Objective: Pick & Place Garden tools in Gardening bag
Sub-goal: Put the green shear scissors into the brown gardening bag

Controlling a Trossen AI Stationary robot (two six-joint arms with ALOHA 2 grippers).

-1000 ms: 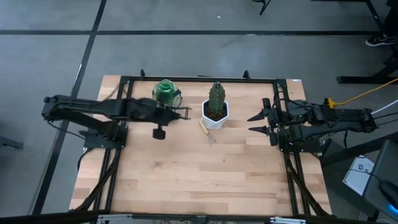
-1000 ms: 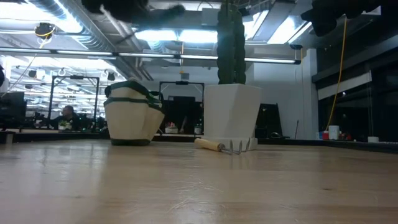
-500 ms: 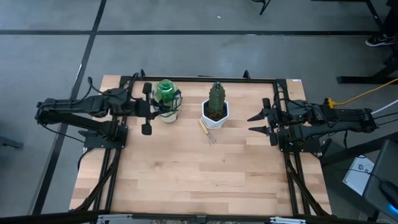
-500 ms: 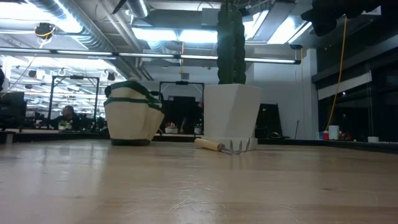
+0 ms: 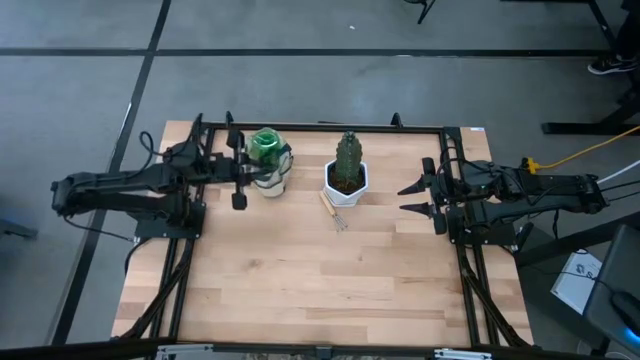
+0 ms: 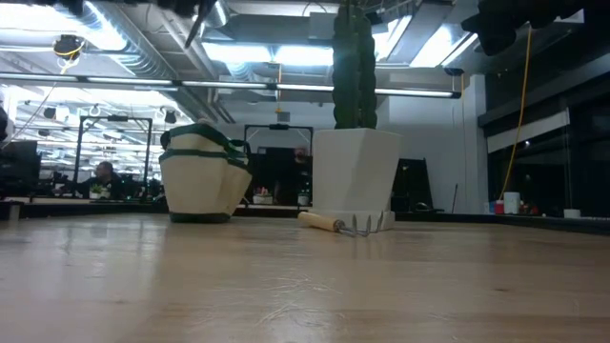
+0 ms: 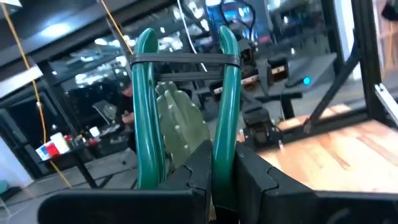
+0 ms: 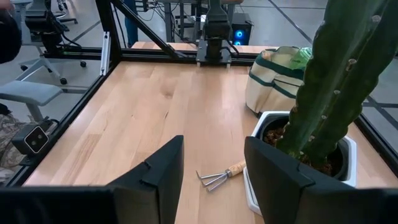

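High view looks straight down on the whole pale wooden slatted table (image 5: 300, 270). Low view sits at tabletop level, facing the room behind. Both share the beige canvas tote with green trim (image 5: 266, 160) (image 6: 203, 173) and the white hexagonal pot (image 5: 345, 183) (image 6: 355, 171). Right wrist view faces across the table, showing both too; left wrist view sits close against the green handles of a held garden tool.

A robotics lab or industrial workshop, by the look of it — the butcher-block table (image 5: 320, 260) sits inside a black metal frame (image 5: 320, 127) on a grey concrete floor (image 5: 330, 85) marked with dark lines. Overhead run exposed ducts (image 6: 143, 48) and strip lights (image 6: 238, 52); beyond the table stand more black rigs (image 8: 211, 25), a wheeled chair (image 8: 28, 93) and what may be a seated person (image 6: 103, 176) — blurred
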